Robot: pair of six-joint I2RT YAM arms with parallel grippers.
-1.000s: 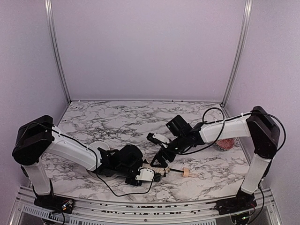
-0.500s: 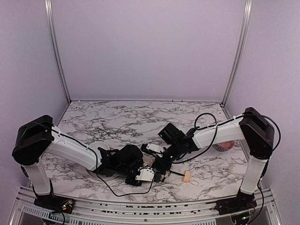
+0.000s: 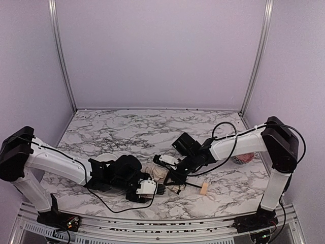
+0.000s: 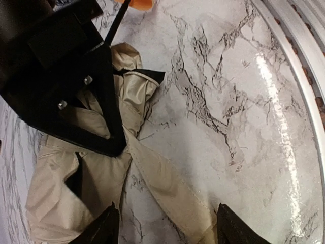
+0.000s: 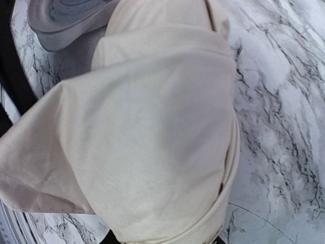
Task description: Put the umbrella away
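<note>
Umbrella [image 3: 152, 173] lies crumpled on the marble table [image 3: 127, 132] nr the front edge, betw. both grippers. Left gripper [image 4: 167, 229] is spread, a fabric strip lying loose betw. its fingers [image 4: 104, 229]. Right gripper [image 3: 171, 179] is buried in cloth; pinching or not can't be told. Loose flaps should be gathered tight to the shaft [image 4: 119, 20] first. Ribs are hidden; handle [image 3: 203, 189] is cut off in the left wrist view.

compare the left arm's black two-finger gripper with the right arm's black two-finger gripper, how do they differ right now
The left gripper stands open, fingers apart astride a strip of the cream fabric umbrella; the right gripper is pressed into the fabric, its jaws unreadable. The left gripper lies to the fabric's left, the right gripper on the side of the small tan handle. Both sit low at the umbrella.
</note>
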